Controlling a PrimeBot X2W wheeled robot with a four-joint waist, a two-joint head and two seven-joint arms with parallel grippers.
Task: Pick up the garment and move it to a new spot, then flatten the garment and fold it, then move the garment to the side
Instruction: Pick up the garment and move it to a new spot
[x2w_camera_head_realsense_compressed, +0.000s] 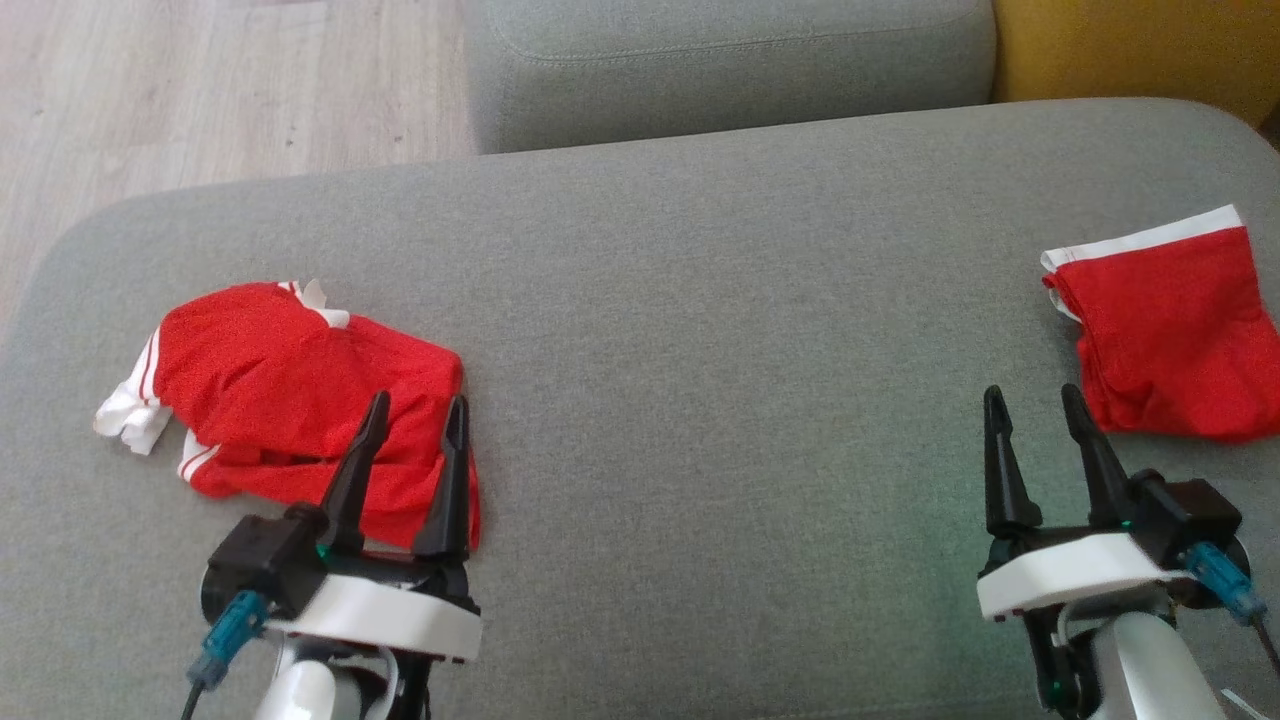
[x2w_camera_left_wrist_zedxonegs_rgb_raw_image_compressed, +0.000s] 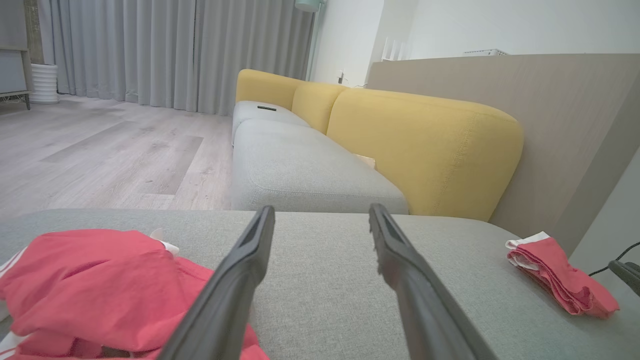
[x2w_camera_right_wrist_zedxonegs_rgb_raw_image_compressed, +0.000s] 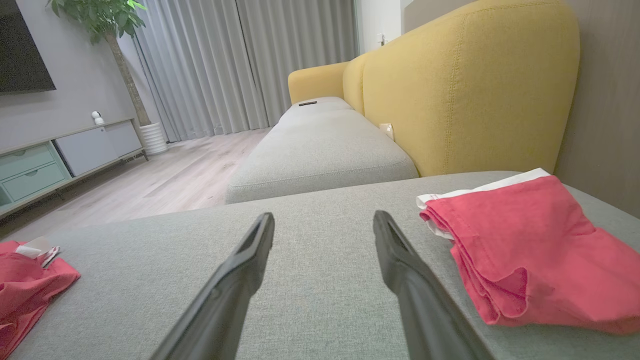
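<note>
A crumpled red garment with white stripes (x2w_camera_head_realsense_compressed: 290, 390) lies on the left of the grey cushion (x2w_camera_head_realsense_compressed: 700, 330); it also fills the lower left of the left wrist view (x2w_camera_left_wrist_zedxonegs_rgb_raw_image_compressed: 95, 285). My left gripper (x2w_camera_head_realsense_compressed: 418, 412) hovers open over its near right edge, nothing between the fingers. A second red garment with a white band (x2w_camera_head_realsense_compressed: 1170, 330), folded, rests at the cushion's right edge; the same folded garment (x2w_camera_right_wrist_zedxonegs_rgb_raw_image_compressed: 520, 245) lies just right of my open right gripper (x2w_camera_right_wrist_zedxonegs_rgb_raw_image_compressed: 324, 220). In the head view the right gripper (x2w_camera_head_realsense_compressed: 1035, 405) stands a little left of that folded piece.
A second grey seat cushion (x2w_camera_head_realsense_compressed: 730, 60) lies beyond, with a yellow backrest (x2w_camera_left_wrist_zedxonegs_rgb_raw_image_compressed: 420, 145) to the right. Wooden floor (x2w_camera_head_realsense_compressed: 200, 90) borders the cushion's left and far side. A wide bare stretch of cushion separates the two garments.
</note>
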